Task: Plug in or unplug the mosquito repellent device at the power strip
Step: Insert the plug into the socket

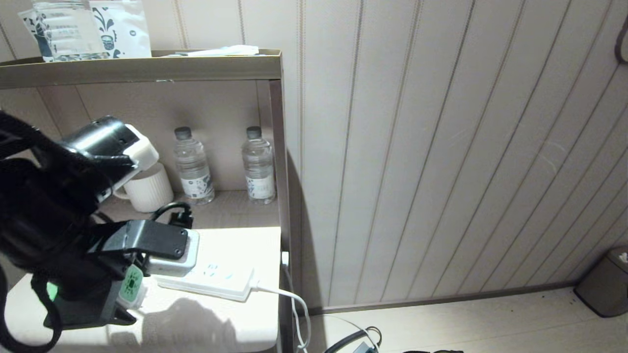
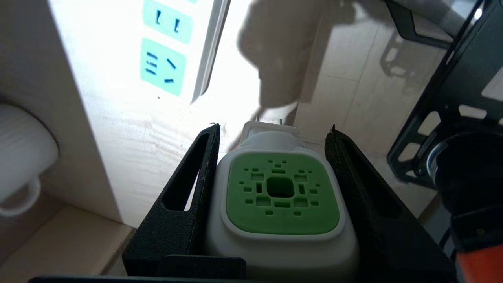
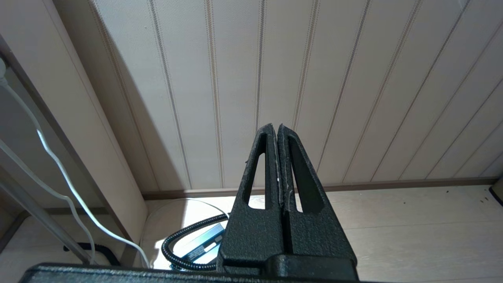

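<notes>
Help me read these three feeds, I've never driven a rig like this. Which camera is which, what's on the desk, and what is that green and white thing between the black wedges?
The wide picture comes from the robot's head, looking down at a pale desk under a shelf. The other two come from cameras on each wrist, looking along the black fingers.

The left tool is shut on the mosquito repellent device, the white head with a green centre; its plug pins point away from the camera and it is not in a socket. The power strip lies flat on the desk nearby, its white cable running off the edge.

At the back stand a white mug and two water bottles.

The right tool is shut on nothing, parked low facing the panelled wall and the floor.
</notes>
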`<state>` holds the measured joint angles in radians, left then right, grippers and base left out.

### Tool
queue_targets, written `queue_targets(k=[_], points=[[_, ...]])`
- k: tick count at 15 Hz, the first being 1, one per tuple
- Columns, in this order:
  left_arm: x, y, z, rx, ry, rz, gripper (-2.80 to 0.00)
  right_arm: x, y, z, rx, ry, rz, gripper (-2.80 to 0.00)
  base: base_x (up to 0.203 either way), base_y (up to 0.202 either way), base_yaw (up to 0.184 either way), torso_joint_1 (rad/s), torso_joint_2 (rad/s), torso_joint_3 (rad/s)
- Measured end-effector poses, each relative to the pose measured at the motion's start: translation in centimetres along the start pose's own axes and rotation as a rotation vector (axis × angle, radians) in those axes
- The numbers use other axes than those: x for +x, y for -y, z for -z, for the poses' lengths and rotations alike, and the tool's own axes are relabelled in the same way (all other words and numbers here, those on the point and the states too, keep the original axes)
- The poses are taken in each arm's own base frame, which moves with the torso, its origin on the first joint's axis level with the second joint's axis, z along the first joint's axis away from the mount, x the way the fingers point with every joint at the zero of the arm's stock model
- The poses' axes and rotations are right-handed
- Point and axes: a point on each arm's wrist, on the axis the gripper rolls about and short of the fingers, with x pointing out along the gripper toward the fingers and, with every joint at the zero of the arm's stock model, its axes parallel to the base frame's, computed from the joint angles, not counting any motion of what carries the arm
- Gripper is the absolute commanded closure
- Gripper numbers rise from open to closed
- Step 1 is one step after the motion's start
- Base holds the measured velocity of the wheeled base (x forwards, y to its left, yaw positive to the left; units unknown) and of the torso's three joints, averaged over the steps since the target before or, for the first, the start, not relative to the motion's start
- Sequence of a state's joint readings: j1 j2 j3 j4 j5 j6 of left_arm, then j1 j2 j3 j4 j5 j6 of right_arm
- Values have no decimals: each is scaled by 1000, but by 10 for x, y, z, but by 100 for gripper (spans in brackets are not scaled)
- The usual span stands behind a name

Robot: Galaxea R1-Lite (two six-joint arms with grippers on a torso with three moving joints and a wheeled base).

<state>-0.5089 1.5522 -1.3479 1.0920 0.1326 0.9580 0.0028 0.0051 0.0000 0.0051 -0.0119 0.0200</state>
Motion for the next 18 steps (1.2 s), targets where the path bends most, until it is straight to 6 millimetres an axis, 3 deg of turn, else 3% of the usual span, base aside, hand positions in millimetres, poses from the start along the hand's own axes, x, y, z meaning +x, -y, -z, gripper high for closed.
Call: queue_targets(k=[4, 8, 12, 18], points=[[-28, 22, 22, -285, 131, -196, 0, 0, 0, 0, 0, 0, 0, 0, 0, 0, 0, 0, 0, 0], [-46, 37, 35, -364, 182, -231, 0, 0, 0, 0, 1, 0, 0, 0, 0, 0, 0, 0, 0, 0], [-46, 28, 31, -378, 195, -262, 0, 0, 0, 0, 0, 0, 0, 0, 0, 0, 0, 0, 0, 0], [-28, 7, 23, -411, 172, -173, 0, 0, 0, 0, 0, 0, 0, 0, 0, 0, 0, 0, 0, 0]])
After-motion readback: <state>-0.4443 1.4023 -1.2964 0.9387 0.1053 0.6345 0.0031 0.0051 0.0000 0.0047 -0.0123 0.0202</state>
